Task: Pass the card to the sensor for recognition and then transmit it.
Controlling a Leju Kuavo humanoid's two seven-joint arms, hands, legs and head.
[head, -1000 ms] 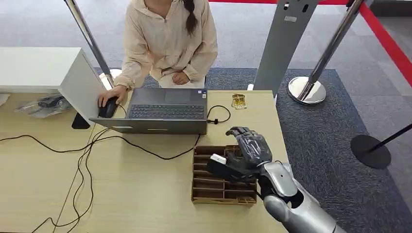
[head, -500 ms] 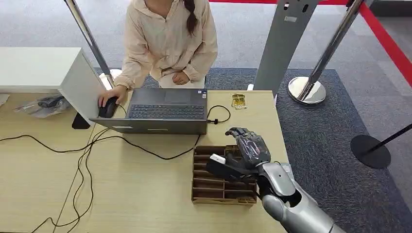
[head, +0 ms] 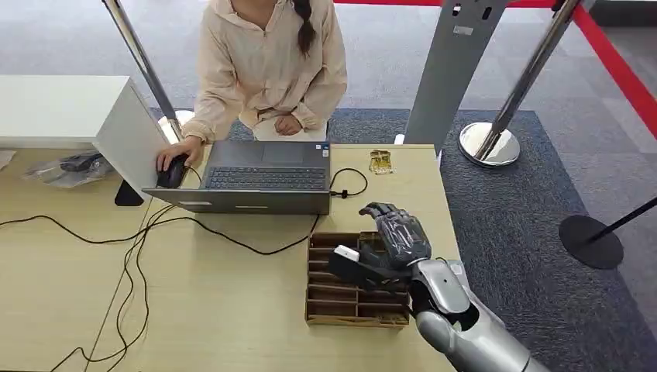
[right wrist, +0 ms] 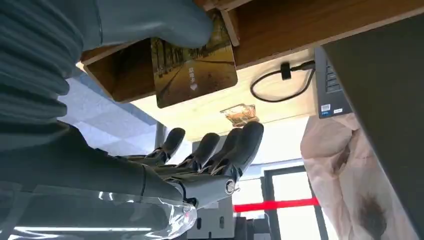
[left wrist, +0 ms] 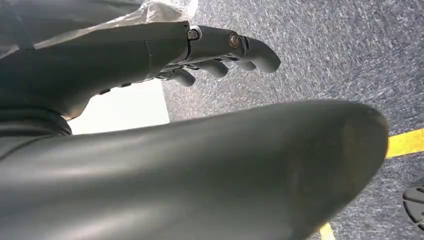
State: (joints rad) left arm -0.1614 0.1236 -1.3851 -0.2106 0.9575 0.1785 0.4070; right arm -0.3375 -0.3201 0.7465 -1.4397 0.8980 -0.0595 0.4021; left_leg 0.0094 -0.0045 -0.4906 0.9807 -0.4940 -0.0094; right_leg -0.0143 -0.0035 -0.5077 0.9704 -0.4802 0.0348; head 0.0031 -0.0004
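A card (right wrist: 195,70) printed with a tree-lined road stands in a compartment of the brown cardboard organiser (head: 325,304) near the table's right edge. My right hand (head: 387,244) hovers over that organiser. In the right wrist view its thumb (right wrist: 150,20) lies against the card's upper edge, while the fingers (right wrist: 220,150) stretch out apart from the card, over the table. A small yellowish object (head: 380,161) lies on the table beyond the organiser. My left hand (left wrist: 210,50) hangs over grey carpet, fingers loosely bent, holding nothing.
An open laptop (head: 263,177) sits behind the organiser, and a person (head: 267,62) seated there rests a hand on a mouse (head: 172,172). Black cables (head: 139,232) trail across the table. A white box (head: 70,108) stands far left. Stanchion bases (head: 486,143) stand on the carpet to the right.
My right arm has crept very slightly to the left; the hand stays over the organiser in the same pose. Nothing else has moved.
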